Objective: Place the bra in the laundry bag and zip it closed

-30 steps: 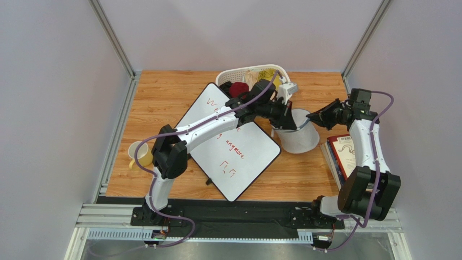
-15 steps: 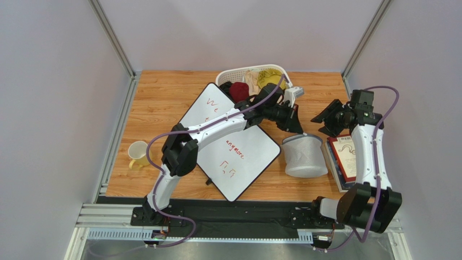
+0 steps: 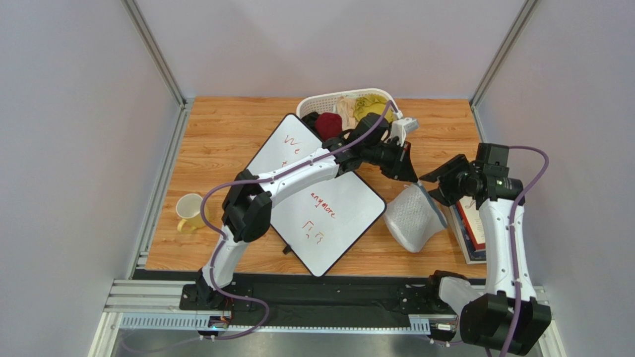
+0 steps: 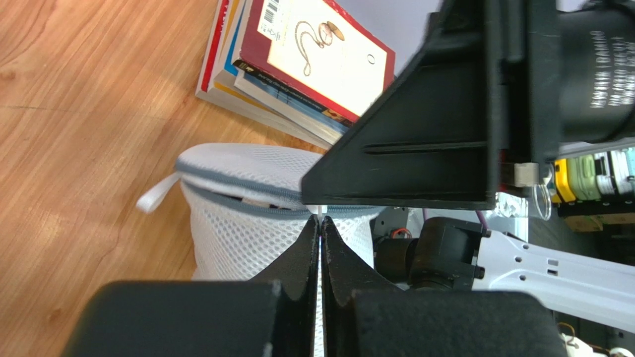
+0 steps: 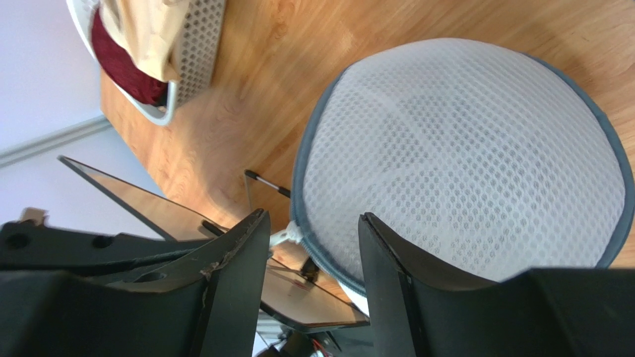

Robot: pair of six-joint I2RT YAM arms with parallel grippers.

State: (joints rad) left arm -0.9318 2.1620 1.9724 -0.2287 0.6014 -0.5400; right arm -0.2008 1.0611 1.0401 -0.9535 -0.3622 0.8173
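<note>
The laundry bag (image 3: 412,217), a white mesh dome with a grey zipper band, hangs tilted from my left gripper above the wood to the right of the whiteboard. My left gripper (image 3: 408,176) is shut on a thin white tab at the bag's zipper rim (image 4: 246,195), jaws pressed together (image 4: 320,220). My right gripper (image 3: 437,186) is open just right of the bag. In the right wrist view its fingers (image 5: 232,271) stand apart around the bag's grey rim and a white pull tab (image 5: 288,236), with the mesh dome (image 5: 462,163) beyond. The bra is hidden.
A white slotted basket (image 3: 309,106) with yellow and dark red garments stands at the back. A whiteboard (image 3: 328,223) lies in the middle, a stack of books (image 3: 468,227) at the right edge, a yellow mug (image 3: 192,210) at the left.
My right gripper opened and moved to the bag's right side. The bag shifted toward the front and tipped over to a slant. My left gripper stayed shut at its rim.
</note>
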